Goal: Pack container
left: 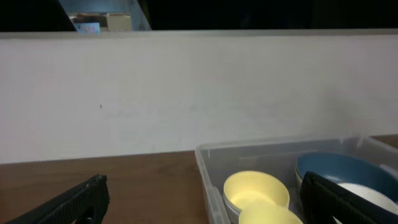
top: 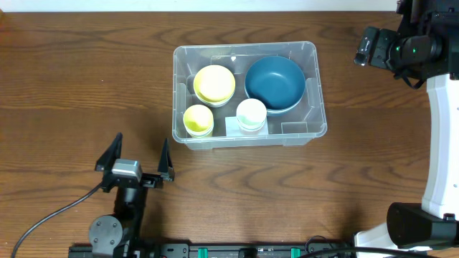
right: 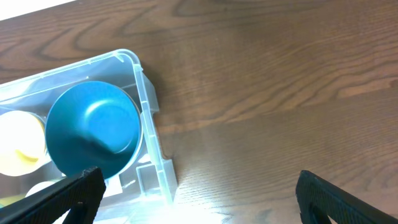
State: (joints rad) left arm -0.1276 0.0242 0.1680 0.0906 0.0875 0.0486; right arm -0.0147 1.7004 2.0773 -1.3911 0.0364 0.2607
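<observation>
The clear container [top: 316, 115] stands at the table's middle back. It holds a dark blue bowl [top: 275, 82], a yellow bowl [top: 214, 84], a smaller yellow bowl [top: 199, 120] and a white bowl [top: 251, 115]. My left gripper [top: 136, 159] is open and empty in front of the container's left corner. In the left wrist view [left: 204, 186] it faces the container's rim [left: 208, 171] and the yellow bowl [left: 255, 186]. My right gripper [top: 367, 47] is raised to the right of the container. In the right wrist view [right: 199, 180] it is open and empty over bare wood beside the container [right: 148, 109] and the blue bowl [right: 93, 127].
The wooden table [top: 86, 86] stretches on both sides of the container. The right arm's white base [top: 437, 143] stands at the right edge. A white wall [left: 186, 93] rises behind the table in the left wrist view.
</observation>
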